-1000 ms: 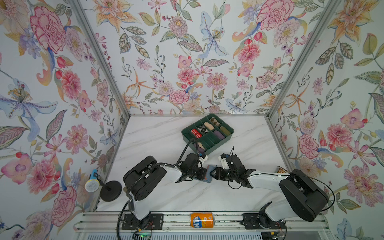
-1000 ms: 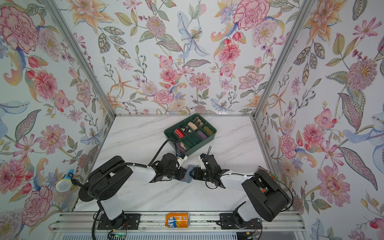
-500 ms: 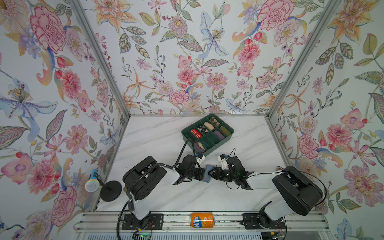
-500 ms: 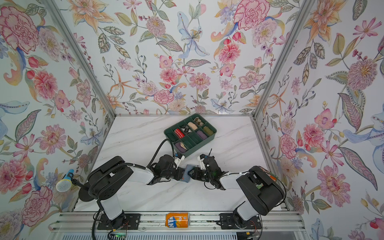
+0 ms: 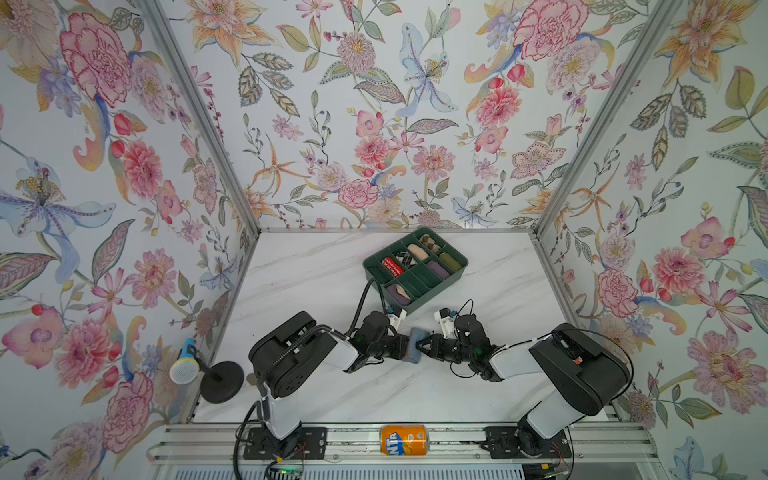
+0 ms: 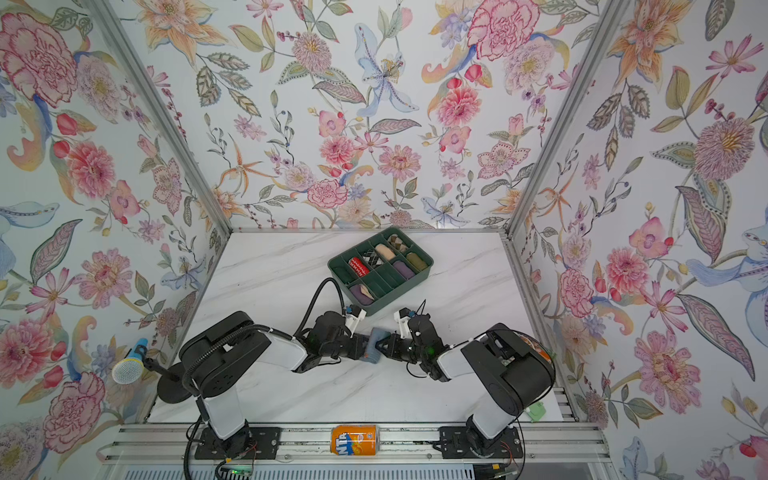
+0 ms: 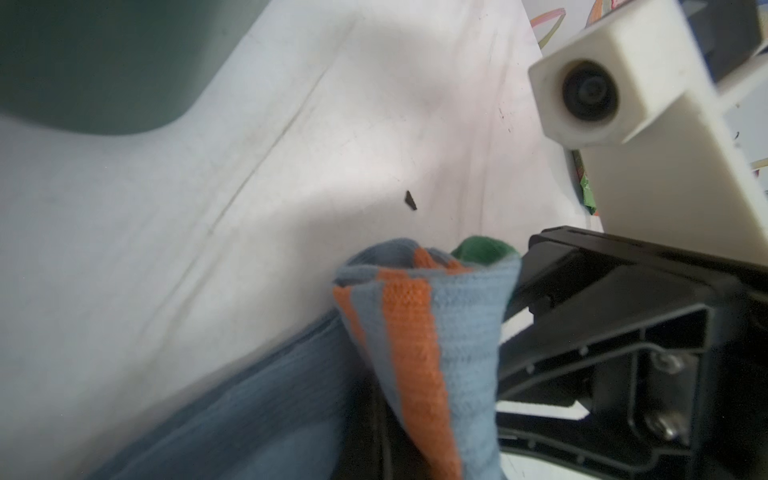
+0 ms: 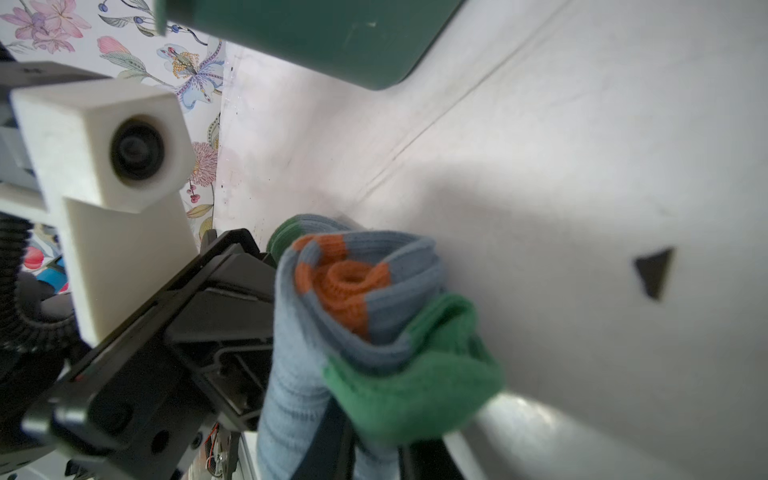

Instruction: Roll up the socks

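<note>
The socks (image 5: pixel 416 345) are a grey-blue roll with orange stripes and a dark green end, low over the marble table near its front middle. In both top views the two grippers meet at the socks (image 6: pixel 375 348) from opposite sides. My left gripper (image 5: pixel 406 348) is shut on one end; in the left wrist view the socks (image 7: pixel 440 332) hide most of its jaws. My right gripper (image 5: pixel 423 345) is shut on the other end. The right wrist view shows the socks (image 8: pixel 357 291) as an orange-centred spiral, with fabric pinched between its dark fingers (image 8: pixel 332 449).
A green compartment tray (image 5: pixel 434 296) with several rolled socks stands just behind the grippers. An orange soda can (image 5: pixel 403 439) lies on the front rail. A microphone on a round stand (image 5: pixel 185 368) is at the front left. A small dark chip (image 8: pixel 654 272) lies on the table.
My right gripper has closed onto the roll's end. Both grippers and the roll have shifted slightly left; the left gripper stays shut.
</note>
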You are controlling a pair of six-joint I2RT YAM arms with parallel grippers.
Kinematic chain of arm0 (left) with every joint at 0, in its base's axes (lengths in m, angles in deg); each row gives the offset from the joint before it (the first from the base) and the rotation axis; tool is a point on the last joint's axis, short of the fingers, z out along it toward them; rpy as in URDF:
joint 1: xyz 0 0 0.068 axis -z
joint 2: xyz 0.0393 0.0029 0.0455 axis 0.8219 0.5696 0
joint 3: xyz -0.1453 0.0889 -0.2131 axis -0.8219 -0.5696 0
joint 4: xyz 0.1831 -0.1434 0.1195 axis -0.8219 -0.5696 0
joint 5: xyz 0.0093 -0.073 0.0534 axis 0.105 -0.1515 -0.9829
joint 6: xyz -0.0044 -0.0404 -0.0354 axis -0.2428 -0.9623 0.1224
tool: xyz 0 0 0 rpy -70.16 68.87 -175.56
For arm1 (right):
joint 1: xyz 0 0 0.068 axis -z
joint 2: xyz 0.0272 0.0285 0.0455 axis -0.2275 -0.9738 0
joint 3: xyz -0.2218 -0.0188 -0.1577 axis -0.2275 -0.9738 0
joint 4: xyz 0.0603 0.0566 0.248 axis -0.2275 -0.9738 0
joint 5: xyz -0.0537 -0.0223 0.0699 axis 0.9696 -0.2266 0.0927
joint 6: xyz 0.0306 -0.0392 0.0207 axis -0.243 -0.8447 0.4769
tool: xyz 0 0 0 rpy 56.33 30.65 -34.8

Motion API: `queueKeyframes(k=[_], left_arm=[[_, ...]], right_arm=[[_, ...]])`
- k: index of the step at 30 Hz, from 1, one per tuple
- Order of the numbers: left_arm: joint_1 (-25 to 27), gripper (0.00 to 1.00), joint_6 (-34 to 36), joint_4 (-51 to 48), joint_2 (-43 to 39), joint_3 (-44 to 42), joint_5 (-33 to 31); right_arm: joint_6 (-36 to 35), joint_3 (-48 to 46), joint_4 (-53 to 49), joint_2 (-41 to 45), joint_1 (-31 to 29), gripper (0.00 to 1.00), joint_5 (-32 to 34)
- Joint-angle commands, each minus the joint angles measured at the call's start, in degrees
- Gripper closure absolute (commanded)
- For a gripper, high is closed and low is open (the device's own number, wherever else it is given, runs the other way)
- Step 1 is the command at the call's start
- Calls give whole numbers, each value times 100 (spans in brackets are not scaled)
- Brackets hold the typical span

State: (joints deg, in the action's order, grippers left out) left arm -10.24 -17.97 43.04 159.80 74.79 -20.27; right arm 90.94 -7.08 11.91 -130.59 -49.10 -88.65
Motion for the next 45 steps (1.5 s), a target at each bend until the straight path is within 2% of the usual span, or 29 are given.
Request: queueKeyframes(k=[1,3,11,18,32,40,45], left_arm=[[410,100,-8,-386,371,-112,1049],[410,100,24,-463,363,-99,1021],[361,100,506,-1344,208,138,725],[-79,93,908,-1974,-160,142,445],[-657,90,1513,-2843,-698,350,-17],[-791,94,1843,-3449,-1416,642,-602],[-719,98,1836,-3454,-1893,715,-422]], right_arm=[[-36,66,-246,-366,-167,94,124],[-79,81,-361,-357,-167,100,134],[-501,313,-1445,-31,-185,100,333],[-797,471,-2205,223,-199,100,545],[-1001,759,-2747,197,-307,100,677],[-1067,889,-2974,215,-359,100,751],[-1067,946,-3012,155,-369,100,758]])
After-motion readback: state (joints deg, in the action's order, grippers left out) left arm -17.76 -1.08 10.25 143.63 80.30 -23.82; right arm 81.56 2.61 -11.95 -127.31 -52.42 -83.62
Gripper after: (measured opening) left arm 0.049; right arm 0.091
